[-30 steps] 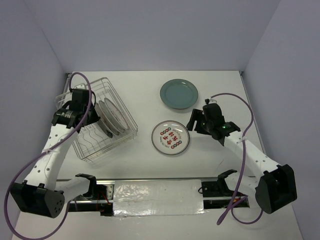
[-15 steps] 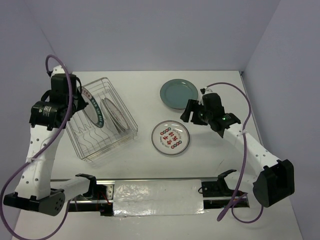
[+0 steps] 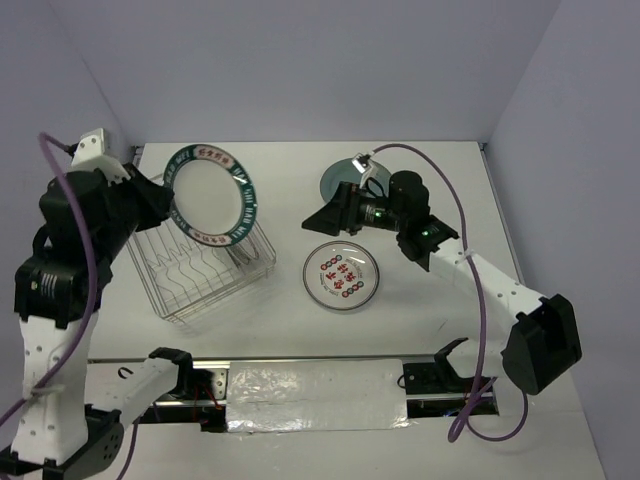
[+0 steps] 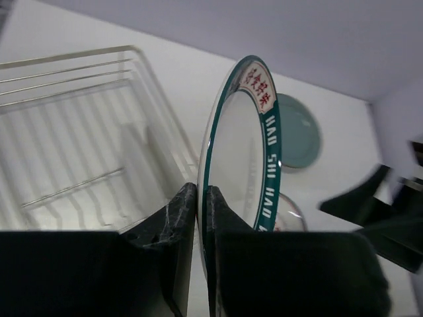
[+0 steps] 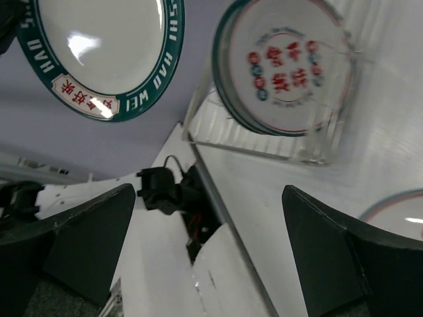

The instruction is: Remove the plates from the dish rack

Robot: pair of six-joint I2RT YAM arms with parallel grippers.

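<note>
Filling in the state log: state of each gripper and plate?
left gripper: shut on teal-rimmed plate
teal-rimmed plate: held on edge above dish rack
right gripper: open, empty
grey-teal plate: flat on table
red-marked plate: flat on table
racked plate: upright in dish rack

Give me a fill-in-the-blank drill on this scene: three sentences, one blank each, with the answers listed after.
1. The left tool is ____ on the green-rimmed plate, held above the dish rack.
2. The right tool is ____ and holds nothing.
3. ____ plates lie flat on the table: the grey-teal plate and the plate with red centre marks.

Missing words: shut; open; Two.
</note>
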